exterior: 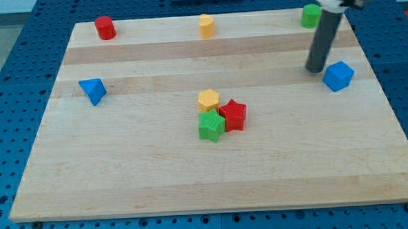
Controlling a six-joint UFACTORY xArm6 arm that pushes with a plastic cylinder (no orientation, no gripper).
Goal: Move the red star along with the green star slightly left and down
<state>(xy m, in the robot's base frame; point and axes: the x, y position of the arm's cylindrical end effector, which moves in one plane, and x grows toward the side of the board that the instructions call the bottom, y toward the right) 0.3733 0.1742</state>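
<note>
The red star (234,115) sits near the middle of the wooden board (124,180). The green star (211,125) touches it on its left, slightly lower. A yellow hexagon block (209,100) rests just above the two stars, touching them. My tip (315,70) is far to the upper right of the stars, close to the left of a blue cube (338,75).
A red cylinder (104,28) stands at the top left, a yellow block (206,25) at the top middle and a green cylinder (311,15) at the top right. A blue triangular block (92,90) lies at the left.
</note>
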